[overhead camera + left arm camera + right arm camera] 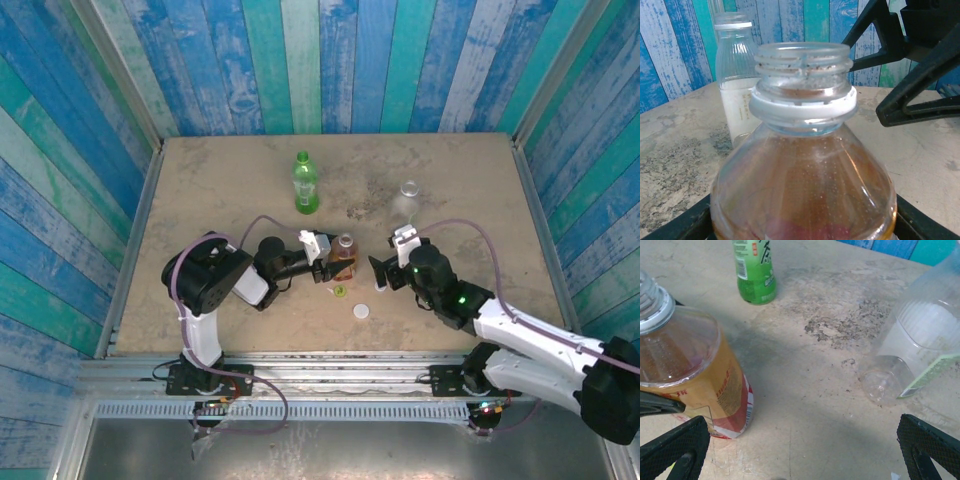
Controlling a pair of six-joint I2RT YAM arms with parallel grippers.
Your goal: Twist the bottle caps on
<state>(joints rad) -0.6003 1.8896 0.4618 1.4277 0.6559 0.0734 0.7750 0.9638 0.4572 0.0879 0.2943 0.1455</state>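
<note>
Threaded and uncapped, the neck of the amber bottle (805,175) sits close to the left wrist camera. The left gripper (332,264) is clamped around the bottle's body, its black fingers (687,222) showing at the lower corners. The bottle stands upright on the table (200,200), liquid high in its shoulder. The right gripper (801,427) hovers just beside it, fingers spread wide and holding nothing. Near the amber bottle lie a yellow-green cap (340,291) and a white cap (361,311), both loose on the table. Further out stand the clear bottle (408,200) and the green bottle (304,185).

The caps are flat and thin, so I judge a pinch against the table could skate off or flip one. A cap set down tilted would likely cross-thread. Twisting hard could spin the amber bottle in its grip or slop liquid out. A wide swing by the right arm might topple the clear bottle.
</note>
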